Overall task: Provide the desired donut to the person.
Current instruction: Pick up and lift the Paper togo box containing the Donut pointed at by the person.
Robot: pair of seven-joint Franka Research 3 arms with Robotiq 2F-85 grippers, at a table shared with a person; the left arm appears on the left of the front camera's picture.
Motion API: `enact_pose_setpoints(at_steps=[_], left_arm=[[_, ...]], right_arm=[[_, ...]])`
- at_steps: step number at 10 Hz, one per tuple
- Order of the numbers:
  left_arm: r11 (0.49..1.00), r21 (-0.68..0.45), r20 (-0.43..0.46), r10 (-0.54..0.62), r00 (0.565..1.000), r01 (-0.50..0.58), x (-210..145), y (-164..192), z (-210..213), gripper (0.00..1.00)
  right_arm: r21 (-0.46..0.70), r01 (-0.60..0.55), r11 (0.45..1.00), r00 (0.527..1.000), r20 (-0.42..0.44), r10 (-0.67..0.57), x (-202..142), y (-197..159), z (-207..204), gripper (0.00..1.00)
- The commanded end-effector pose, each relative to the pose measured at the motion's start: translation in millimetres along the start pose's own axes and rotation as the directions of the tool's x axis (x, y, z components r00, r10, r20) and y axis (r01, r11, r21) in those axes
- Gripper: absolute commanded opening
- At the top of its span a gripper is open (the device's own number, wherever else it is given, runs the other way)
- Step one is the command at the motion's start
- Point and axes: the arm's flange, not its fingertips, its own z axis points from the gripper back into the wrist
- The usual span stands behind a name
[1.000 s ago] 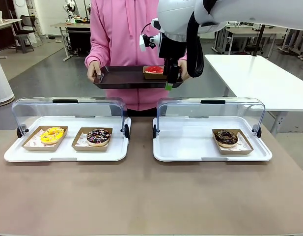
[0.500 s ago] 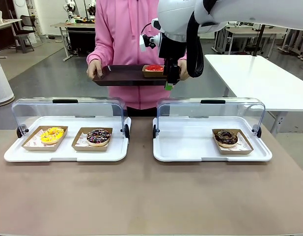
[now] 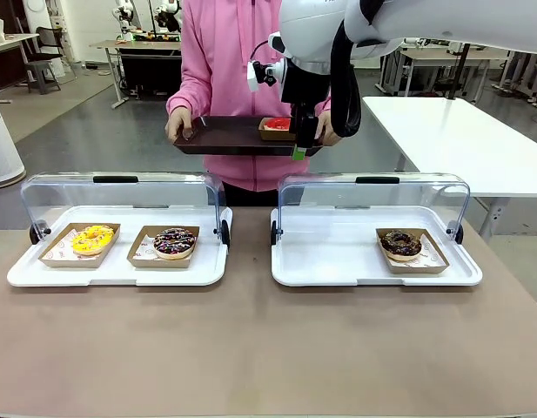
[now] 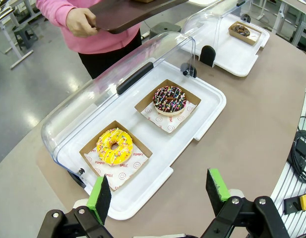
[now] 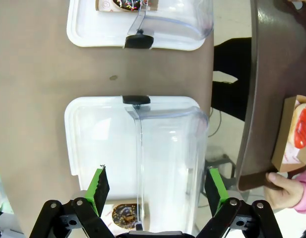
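Across the surface (image 3: 251,348), at its far side: the person (image 3: 224,52) in a pink hoodie held a dark brown tray (image 3: 220,137) in both hands. The donut (image 3: 278,124), red-glazed and set in a shallow brown paper boat, sat at the tray end toward the robot's right. Right gripper (image 5: 157,191): fingers spread wide, empty, up beside that tray edge near the donut. Left gripper (image 4: 160,191): fingers apart, empty, off to the near left of the yellow donut (image 4: 114,145) in its white lidded case (image 4: 202,124).
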Motion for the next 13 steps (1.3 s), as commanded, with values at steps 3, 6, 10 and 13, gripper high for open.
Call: enact_pose_setpoints(at_steps=[3, 6, 10, 13], left_arm=[[1.000, -0.005, 0.007, 0.019, 1.000, -0.019, 0.5, -0.2, 0.6, 1.00], [1.000, -0.005, 0.007, 0.019, 1.000, -0.019, 0.5, -0.2, 0.6, 1.00], [1.000, -0.005, 0.007, 0.019, 1.000, -0.019, 0.5, -0.2, 0.6, 1.00], [1.000, -0.005, 0.007, 0.019, 1.000, -0.019, 0.5, -0.2, 0.6, 1.00]], right_arm=[[0.073, 0.115, 0.991, 0.985, 0.120, -0.123, -32.6, 5.2, 17.2, 1.00], [0.192, 0.339, 0.921, 0.856, 0.344, -0.386, -149.6, 60.0, 37.8, 1.00], [0.115, 0.560, 0.820, 0.681, 0.501, -0.535, -248.6, 162.0, 25.2, 1.00], [0.006, 0.576, 0.817, 0.675, 0.561, -0.480, -286.9, 203.9, 28.9, 1.00]])
